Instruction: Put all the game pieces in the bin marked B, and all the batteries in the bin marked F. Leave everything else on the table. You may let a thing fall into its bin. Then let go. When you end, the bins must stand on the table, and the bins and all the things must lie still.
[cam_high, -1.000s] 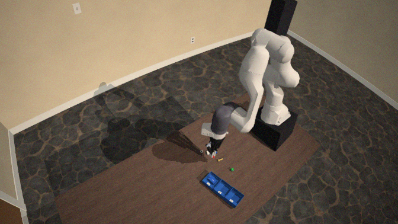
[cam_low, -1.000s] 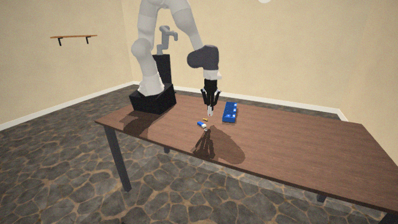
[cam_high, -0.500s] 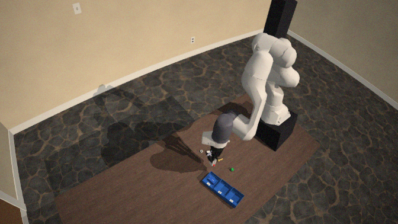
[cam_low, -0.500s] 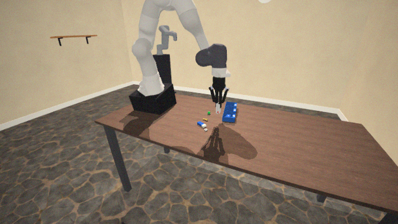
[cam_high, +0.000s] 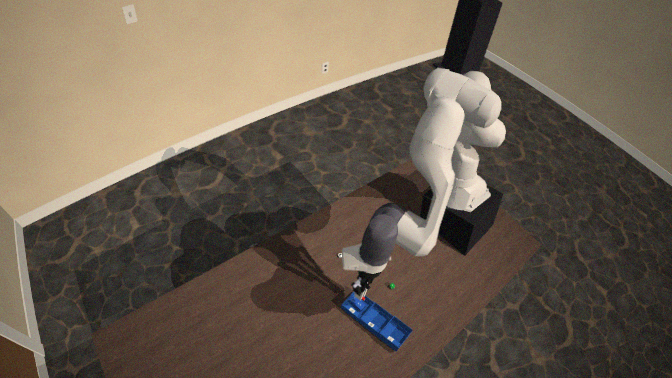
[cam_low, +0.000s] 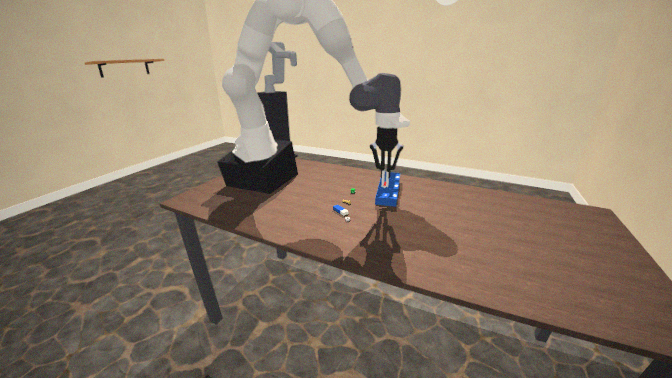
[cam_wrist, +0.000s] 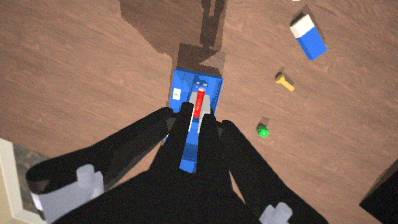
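My gripper (cam_wrist: 198, 102) (cam_high: 361, 292) (cam_low: 385, 174) is shut on a thin red and grey battery (cam_wrist: 200, 102) (cam_low: 384, 180), which points down. It hangs just above the end compartment of a blue row of three bins (cam_wrist: 180, 80) (cam_high: 380, 322) (cam_low: 389, 196). The white label on that bin is too small to read. A small green game piece (cam_wrist: 263, 131) (cam_high: 392, 286) (cam_low: 353, 190) lies on the table beside the bins. A small yellow piece (cam_wrist: 285, 82) (cam_low: 346, 202) lies a little farther off.
A blue and white block (cam_wrist: 308, 37) (cam_low: 341, 210) and a tiny white ring (cam_low: 347, 218) lie on the brown table (cam_low: 500, 260) beyond the yellow piece. The robot's black base (cam_high: 467, 220) (cam_low: 257, 170) stands at the table's far end.
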